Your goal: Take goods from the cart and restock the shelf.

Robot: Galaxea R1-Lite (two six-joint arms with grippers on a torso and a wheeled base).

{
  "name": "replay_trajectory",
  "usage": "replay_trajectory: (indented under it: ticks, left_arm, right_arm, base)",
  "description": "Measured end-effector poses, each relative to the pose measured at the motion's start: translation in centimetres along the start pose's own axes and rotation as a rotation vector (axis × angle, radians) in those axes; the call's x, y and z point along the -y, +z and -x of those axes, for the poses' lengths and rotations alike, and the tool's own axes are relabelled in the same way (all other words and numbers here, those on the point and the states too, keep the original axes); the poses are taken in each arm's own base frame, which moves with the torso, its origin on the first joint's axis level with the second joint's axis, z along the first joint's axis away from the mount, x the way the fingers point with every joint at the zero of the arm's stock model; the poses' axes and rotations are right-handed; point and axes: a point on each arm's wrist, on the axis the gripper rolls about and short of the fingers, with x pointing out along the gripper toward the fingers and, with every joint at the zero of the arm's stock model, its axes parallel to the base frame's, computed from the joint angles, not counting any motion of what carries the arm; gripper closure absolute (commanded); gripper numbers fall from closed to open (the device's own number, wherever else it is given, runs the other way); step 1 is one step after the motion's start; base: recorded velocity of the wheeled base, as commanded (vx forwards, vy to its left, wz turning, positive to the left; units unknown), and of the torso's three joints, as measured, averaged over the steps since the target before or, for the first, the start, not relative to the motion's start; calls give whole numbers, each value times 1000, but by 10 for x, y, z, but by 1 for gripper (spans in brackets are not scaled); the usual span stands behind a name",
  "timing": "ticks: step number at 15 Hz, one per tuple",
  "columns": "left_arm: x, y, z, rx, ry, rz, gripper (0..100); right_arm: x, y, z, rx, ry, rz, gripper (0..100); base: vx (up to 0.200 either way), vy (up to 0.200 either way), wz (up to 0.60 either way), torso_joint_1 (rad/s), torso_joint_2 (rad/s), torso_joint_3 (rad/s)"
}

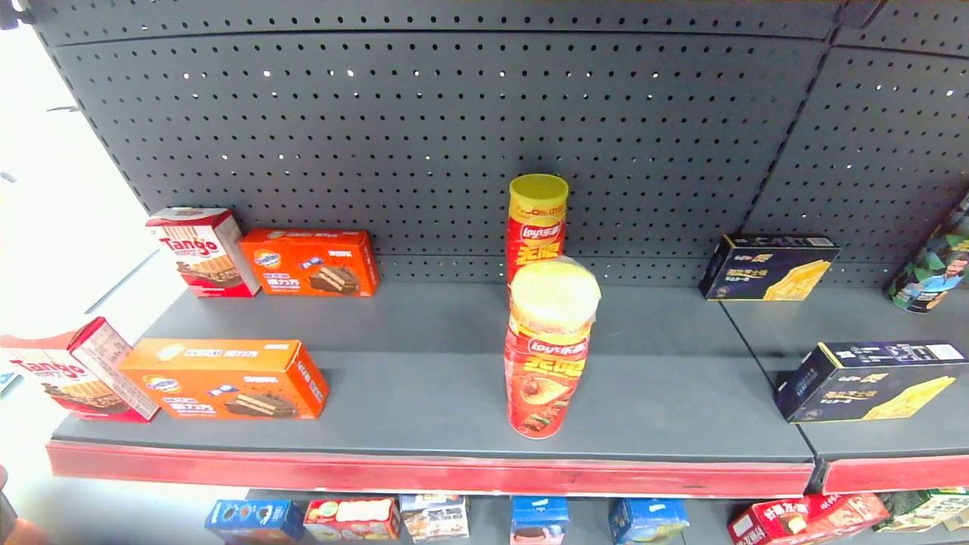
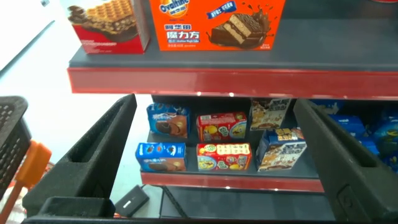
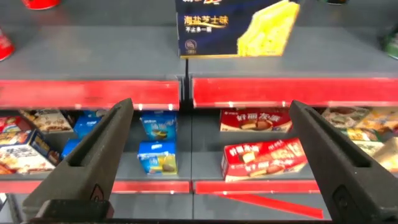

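In the head view, the shelf [image 1: 424, 393] carries its goods in lanes running front to back. The faces are turned outward, presumably so a shopper can read them and fresh stock can slot in behind. There are two chip cans: the front chip can [image 1: 551, 356] stands upright near the red lip, and the back chip can [image 1: 537, 223] stands upright against the pegboard. There are also two orange cake boxes [image 1: 225, 378], two wafer boxes [image 1: 200, 250], two dark blue boxes [image 1: 867, 381] and one green pack [image 1: 931, 276] at the far right.

In the left wrist view, the left gripper [image 2: 214, 158] is spread wide and holds nothing. It hangs low before the shelf's red lip, facing the blue cookie packs [image 2: 160, 155] on the tier below. A black basket [image 2: 11, 143] with an orange handle sits at the edge. It may be the cart, though too little of it shows to be sure.

In the right wrist view, the right gripper [image 3: 208, 155] is likewise spread wide and bare, below one dark blue box. Two red boxes [image 3: 264, 158] lie on the lower tier. With both grippers unloaded, a pick from the cart looks like the step in hand.
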Motion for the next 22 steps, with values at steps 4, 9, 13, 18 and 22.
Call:
replay_trajectory:
  ticks: [4, 9, 13, 18, 22]
  left_arm:
    - [0, 0, 0, -1, 2, 2, 0]
    - [0, 0, 0, -2, 7, 3, 0]
    - [0, 0, 0, -1, 5, 4, 0]
    - [-1, 0, 0, 0, 23, 11, 0]
    - [-1, 0, 0, 0, 23, 11, 0]
  right_arm:
    - [0, 0, 0, -1, 0, -1, 0]
    - [0, 0, 0, -1, 0, 0, 0]
    - [0, 0, 0, -2, -1, 1, 0]
    - [0, 0, 0, -2, -1, 1, 0]
    - [0, 0, 0, -2, -1, 1, 0]
  base:
    - [0, 0, 0, 0, 0, 0]
    - [0, 0, 0, 0, 0, 0]
    - [0, 0, 0, 0, 0, 0]
    - [0, -80, 0, 1, 4, 2]
    - [0, 0, 0, 0, 0, 0]
